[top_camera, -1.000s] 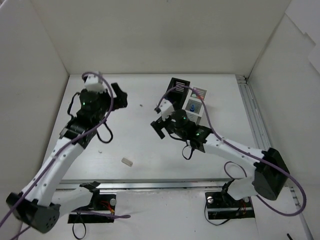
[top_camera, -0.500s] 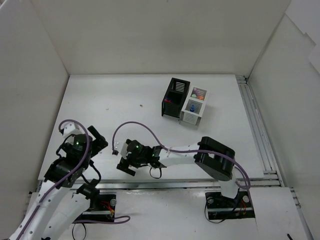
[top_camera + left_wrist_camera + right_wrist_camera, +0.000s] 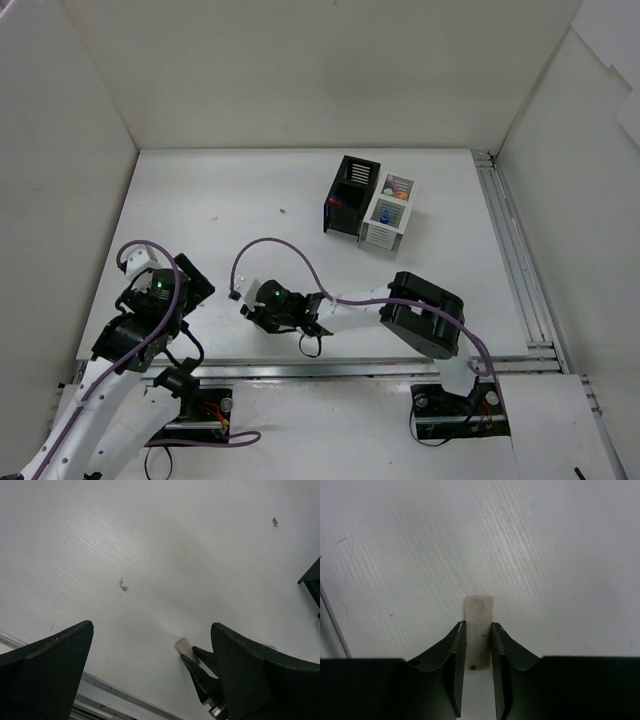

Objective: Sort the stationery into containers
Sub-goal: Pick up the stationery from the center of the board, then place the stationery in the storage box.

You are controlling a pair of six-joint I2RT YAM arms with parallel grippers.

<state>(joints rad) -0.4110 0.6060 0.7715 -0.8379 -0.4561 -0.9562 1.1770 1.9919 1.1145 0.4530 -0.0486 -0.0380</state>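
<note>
A small beige eraser lies flat on the white table, and my right gripper is shut on its two long sides, low near the front edge. In the left wrist view the eraser pokes out past the right gripper's fingertips. From above, the right gripper hides it. My left gripper stands wide open just left of it, holding nothing, and shows from above as well. The black container and the white container stand side by side at the back right, with coloured stationery inside.
A metal rail runs along the table's front edge just in front of both grippers. White walls close the left, back and right sides. Small dark specks mark the table surface.
Both arms have drawn back from the middle of the table to the front edge. My right gripper came down over the beige eraser and shut on it. The left gripper stayed open.
</note>
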